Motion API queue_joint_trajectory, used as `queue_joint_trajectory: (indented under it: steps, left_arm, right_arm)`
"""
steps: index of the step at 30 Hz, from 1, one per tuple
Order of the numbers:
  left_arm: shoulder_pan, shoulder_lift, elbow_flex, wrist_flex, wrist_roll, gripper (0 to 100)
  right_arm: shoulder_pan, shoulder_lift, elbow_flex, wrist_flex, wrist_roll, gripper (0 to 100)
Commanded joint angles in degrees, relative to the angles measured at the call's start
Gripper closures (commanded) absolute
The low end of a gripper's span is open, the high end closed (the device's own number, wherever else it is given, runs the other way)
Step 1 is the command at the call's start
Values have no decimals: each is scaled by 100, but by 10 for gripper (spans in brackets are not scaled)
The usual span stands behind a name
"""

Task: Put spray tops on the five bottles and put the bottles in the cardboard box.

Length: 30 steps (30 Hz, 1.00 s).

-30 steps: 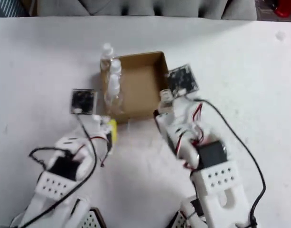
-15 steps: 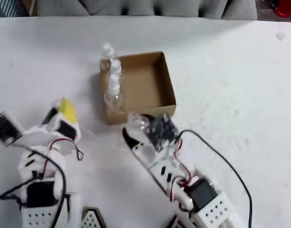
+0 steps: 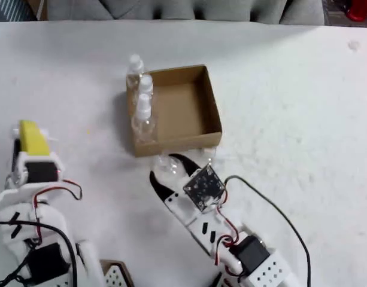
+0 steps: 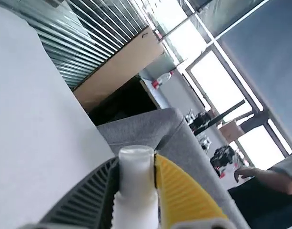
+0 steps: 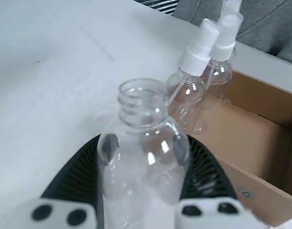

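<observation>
A brown cardboard box stands open at mid-table. Three clear bottles with white spray tops stand in a row along its left wall; they appear again as capped bottles inside the box. My right gripper is just in front of the box, shut on an upright clear bottle whose neck is open and topless. My left gripper, with one yellow finger, is far to the left, tilted upward and shut on a white spray top.
The white table is bare to the right of and behind the box. Grey upholstery runs along the far edge. Cables trail from both arms near the front edge.
My left gripper has swung from the box's front left corner out to the far left. My right gripper has carried the open bottle from the box's right front corner to just before its front wall.
</observation>
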Motion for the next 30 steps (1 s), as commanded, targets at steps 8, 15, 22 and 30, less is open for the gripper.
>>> queue_joint_trajectory:
  steps: [8,15,22,30]
  left_arm:
    - [-576,-57,-290,-1169,475,977]
    - [813,-57,-1451,-484,-1371,978]
    - [2853,-48,-2690,158,-3253,978]
    - [3380,1332,-3490,220,-4053,978]
  right_arm:
    - [-409,-57,492,-813,18,981]
    - [-409,-48,492,-804,18,981]
    - [-409,-48,492,-593,18,981]
    - [-505,-48,492,-426,18,981]
